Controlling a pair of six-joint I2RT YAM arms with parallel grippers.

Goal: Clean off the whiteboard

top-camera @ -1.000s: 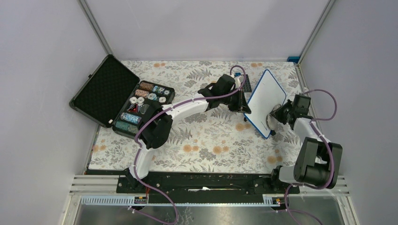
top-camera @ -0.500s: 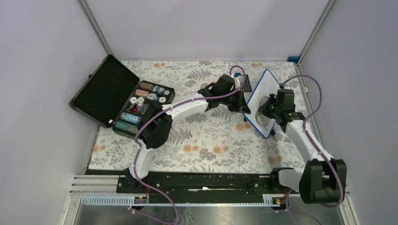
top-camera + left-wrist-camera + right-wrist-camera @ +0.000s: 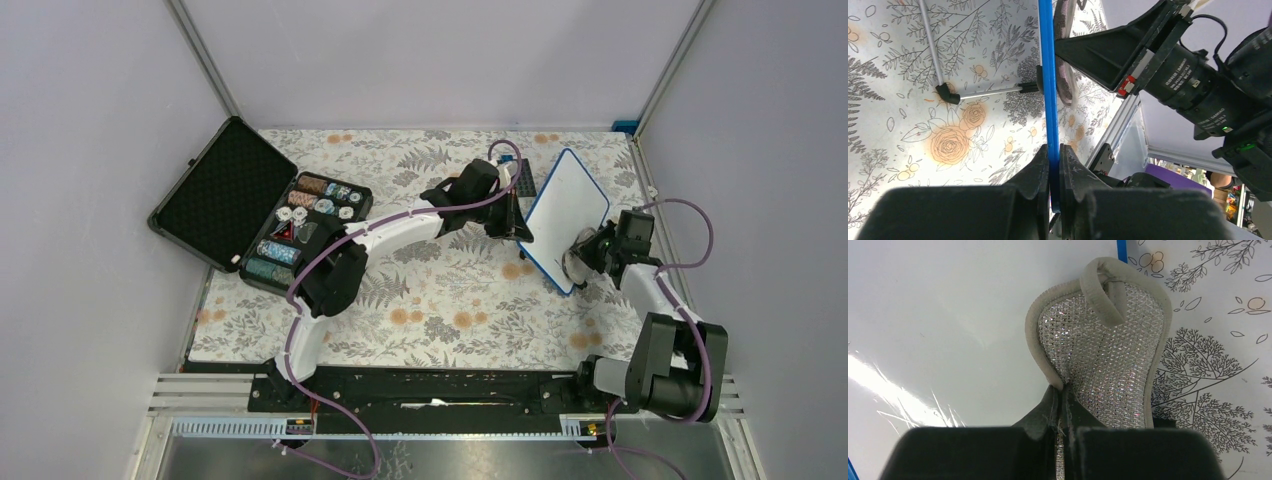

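So the left gripper (image 3: 1054, 150) is clamped right onto the blue frame of the whiteboard (image 3: 568, 215) - in the left wrist view the thin edge sits squeezed between both fingers and runs straight out ahead of them. The board is propped up at a tilt rather than lying flat, with its white face turned away from the left gripper and toward the right one. The right gripper (image 3: 1062, 395) has its fingers pinched tight on a silvery mesh pad (image 3: 1103, 355) with a beige border and a little loop at the top. The pad fans out just beyond those fingertips and lies against the board's face, right at the edge nearest the right arm - about half of it is over the white and the rest hangs past the blue frame over the floral cloth (image 3: 440, 300). What the right wrist view shows of the board is clean, just glare streaks off to the left of the fingers. Way off behind the left gripper, on the far side of its arm, there's an open black case (image 3: 255, 205) full of chips.
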